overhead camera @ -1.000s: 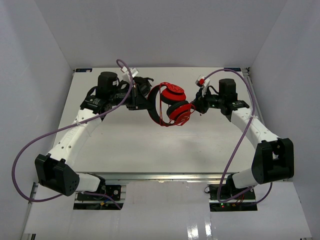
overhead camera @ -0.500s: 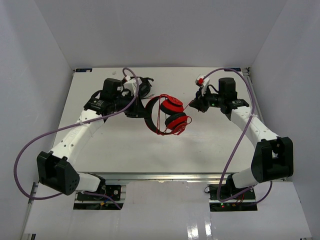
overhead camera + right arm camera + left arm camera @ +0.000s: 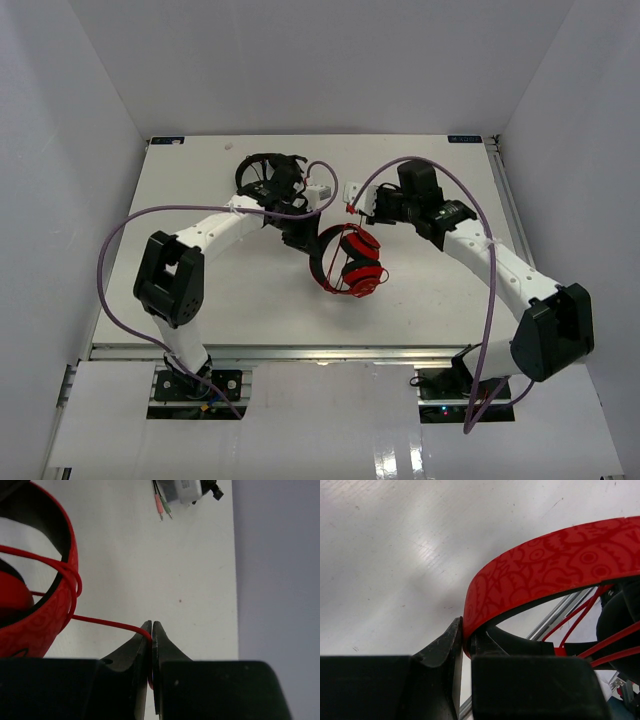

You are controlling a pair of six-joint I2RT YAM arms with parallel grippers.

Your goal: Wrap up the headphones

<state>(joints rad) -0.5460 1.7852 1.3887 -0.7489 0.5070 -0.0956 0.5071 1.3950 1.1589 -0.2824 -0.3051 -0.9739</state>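
In the left end effector [image 3: 464, 641], the headphones [image 3: 360, 272].

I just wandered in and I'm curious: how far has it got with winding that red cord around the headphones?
Partly done. Several turns of the cable already cross the headband. In hand: the left pincer clamps the headband, the right pincer pinches the cable's free stretch. Left: winding that remaining length and tucking the end.

both arms bend inward toward the middle, left hand [image 3: 463, 641] and right hand [image 3: 151, 628] pinched closed.
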